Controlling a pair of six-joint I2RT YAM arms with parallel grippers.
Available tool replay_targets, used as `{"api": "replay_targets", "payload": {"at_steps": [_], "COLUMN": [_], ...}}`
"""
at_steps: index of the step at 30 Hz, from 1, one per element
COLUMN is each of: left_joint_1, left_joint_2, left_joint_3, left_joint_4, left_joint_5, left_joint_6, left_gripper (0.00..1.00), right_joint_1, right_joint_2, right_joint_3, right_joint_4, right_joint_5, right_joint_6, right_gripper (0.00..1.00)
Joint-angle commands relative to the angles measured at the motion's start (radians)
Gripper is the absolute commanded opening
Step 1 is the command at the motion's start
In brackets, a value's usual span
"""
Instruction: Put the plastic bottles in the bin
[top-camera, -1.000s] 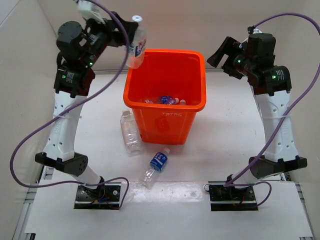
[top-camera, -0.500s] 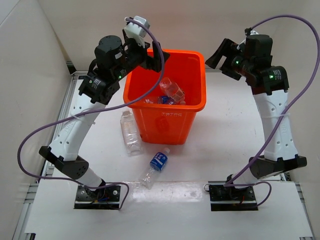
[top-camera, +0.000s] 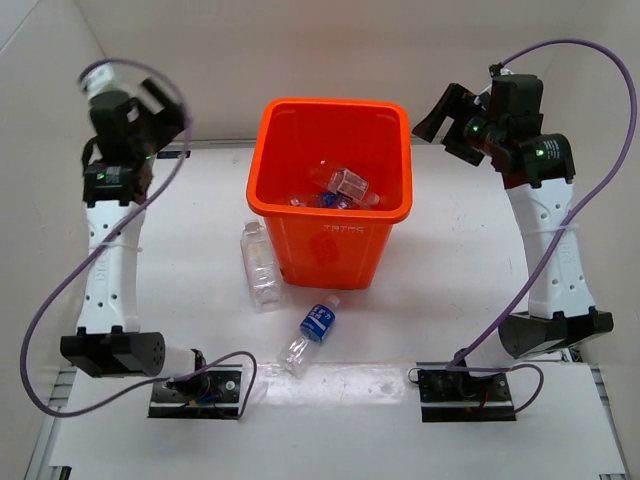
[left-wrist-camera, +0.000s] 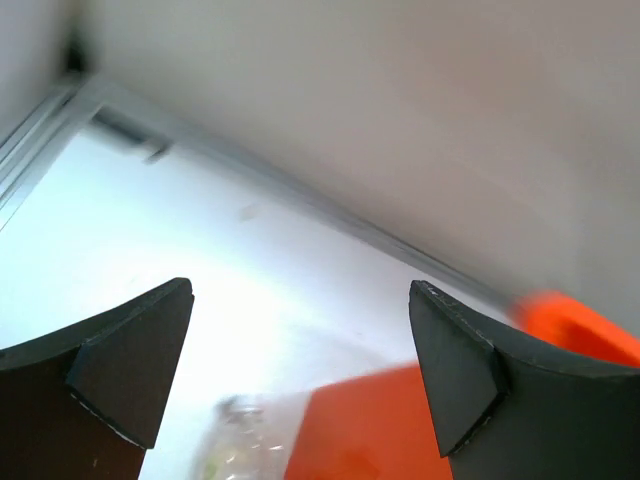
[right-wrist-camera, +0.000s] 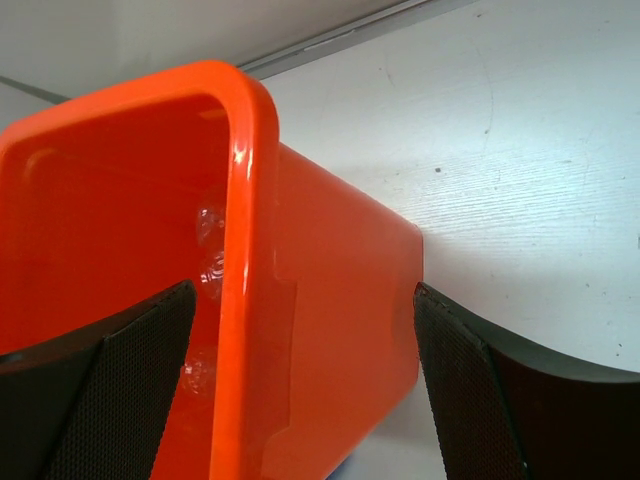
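The bin (top-camera: 330, 250) stands mid-table toward the far edge of the table (top-camera: 450, 280), with several plastic bottles (top-camera: 345, 185) lying inside. Two more lie on the table toward the near edge: an unlabelled bottle (top-camera: 259, 262) just beside the bin's left front corner, and a blue-labelled bottle (top-camera: 312, 333) nearer still. The left gripper (left-wrist-camera: 298, 300), raised near the far left corner, gapes empty. The right gripper (right-wrist-camera: 300, 300), beside the bin's right rim, is also spread wide and holds nothing.

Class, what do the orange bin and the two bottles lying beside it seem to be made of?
Bin: likely moulded plastic, glossy; light glints along its rolled rim. Unlabelled bottle: probably thin clear plastic; the table shows through it. Blue-labelled bottle: apparently the same, with a white cap.
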Motion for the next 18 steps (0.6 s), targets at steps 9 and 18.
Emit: {"api": "replay_targets", "payload": {"at_steps": [9, 18], "left_joint_1": [0.186, 0.023], "left_joint_2": [-0.005, 0.060], "left_joint_3": [-0.467, -0.673], "left_joint_4": [0.038, 0.015], "left_joint_5": [0.340, 0.291], "left_joint_6": [-0.295, -0.139], "left_gripper": [1.00, 1.00], "right_joint_1": [-0.045, -0.081], "right_joint_2": [-0.040, -0.057], "right_joint_3": [-0.031, -0.074], "right_joint_4": [0.052, 0.059], "right_joint_5": [-0.035, -0.046], "right_joint_6": [0.022, 0.031], "right_gripper": [0.90, 0.90]}}
